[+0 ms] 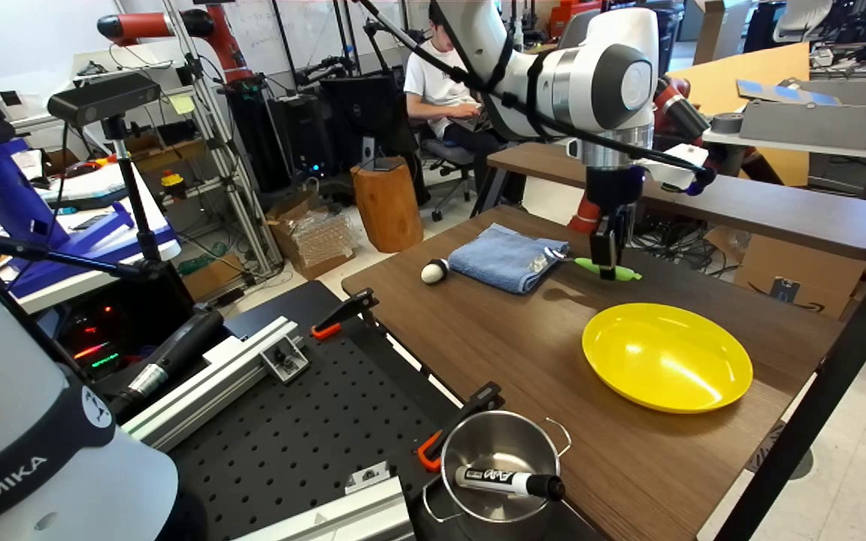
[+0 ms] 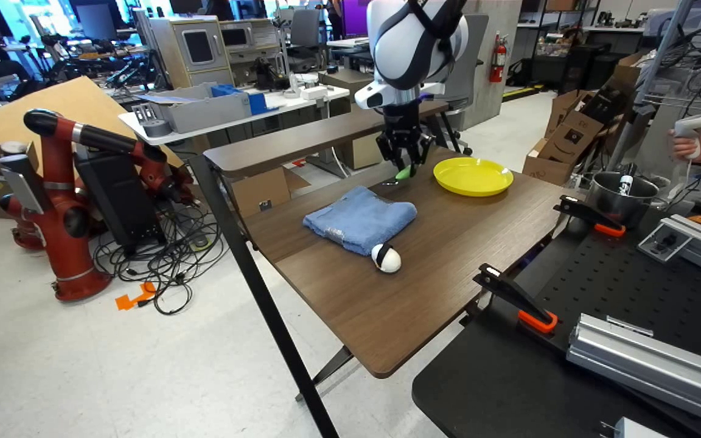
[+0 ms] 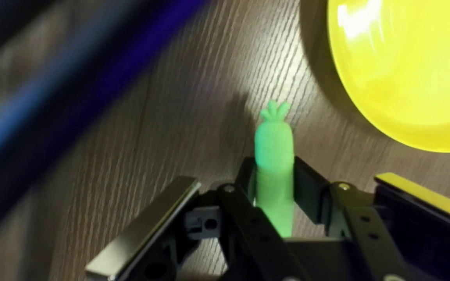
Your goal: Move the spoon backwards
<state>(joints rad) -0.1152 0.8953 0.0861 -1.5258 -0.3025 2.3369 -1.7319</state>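
The spoon (image 1: 628,275) has a lime-green handle and a greyish metal bowl end. It also shows in an exterior view (image 2: 403,173), partly behind the fingers. My gripper (image 1: 608,270) is shut on the handle and holds the spoon roughly level above the brown table (image 1: 478,330); a shadow lies on the table below it. In an exterior view the bowl end points toward the blue towel (image 1: 508,258). In the wrist view the handle (image 3: 274,140) sits between both finger pads of the gripper (image 3: 274,171), its leaf-shaped tip sticking out; the bowl end is hidden there.
A yellow plate (image 1: 666,357) lies on the table close to the gripper. A white ball with a black band (image 2: 387,258) lies beside the towel. A metal pot (image 1: 504,424) with a marker (image 1: 504,481) stands near the table's edge. A second table (image 2: 314,137) stands behind.
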